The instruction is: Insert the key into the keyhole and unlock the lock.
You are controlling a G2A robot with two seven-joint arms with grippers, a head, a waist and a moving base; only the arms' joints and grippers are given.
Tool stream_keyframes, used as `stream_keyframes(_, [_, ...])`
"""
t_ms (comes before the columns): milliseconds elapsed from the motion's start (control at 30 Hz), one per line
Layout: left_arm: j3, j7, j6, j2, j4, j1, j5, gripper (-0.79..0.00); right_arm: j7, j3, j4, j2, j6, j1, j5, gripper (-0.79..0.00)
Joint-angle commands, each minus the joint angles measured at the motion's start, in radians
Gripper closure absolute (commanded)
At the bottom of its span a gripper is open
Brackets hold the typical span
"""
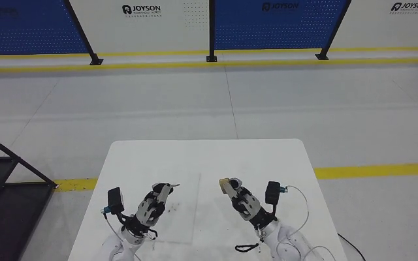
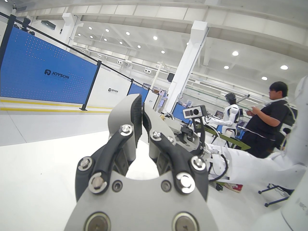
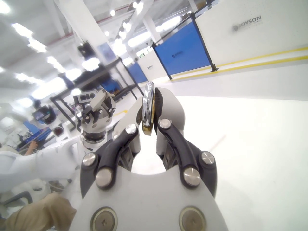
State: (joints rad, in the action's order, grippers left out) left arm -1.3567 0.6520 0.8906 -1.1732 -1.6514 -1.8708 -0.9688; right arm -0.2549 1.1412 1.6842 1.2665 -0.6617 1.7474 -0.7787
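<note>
Top view: white table [image 1: 209, 156], both arms over its near edge. Left claw [image 1: 167, 189] is clenched, and a thin silvery metal key [image 1: 174, 186] pokes from its tip toward the right. Right claw [image 1: 226, 184] grasps a small brass padlock with a chrome shackle [image 1: 224, 181], aimed left. The key and padlock are near each other mid-table with a gap between them, not touching. Left wrist view: left claw [image 2: 142, 108] has its ribbed pads pressed tight together, and the key is too thin to make out between them. The other arm sits just behind, partly hidden. Right wrist view: right claw [image 3: 151, 96] is clamped on the padlock [image 3: 147, 111], held edge-on, with the shiny shackle toward the fingertips and a brass body corner toward the palm. The keyhole face can't be seen. The left arm's claw is farther off, to the left. Progress, my read: both items are picked up and facing each other. Aligning, inserting and turning are all left to do. Can't tell whether the shackle is latched.
</note>
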Motion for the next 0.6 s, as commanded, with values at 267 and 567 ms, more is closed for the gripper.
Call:
stream_keyframes(267, [0.178,0.013,0.122,-0.024,0.088,0.059,0.238,0.0,-0.166,-0.119,-0.091,0.032,-0.151,-0.067,0.143,0.0])
stream_keyframes(567, [0.341,-0.018,0.122,-0.012,0.098,0.143,0.46,0.0,-0.224,-0.198,-0.167,0.055,-0.261,-0.104,0.159,0.0])
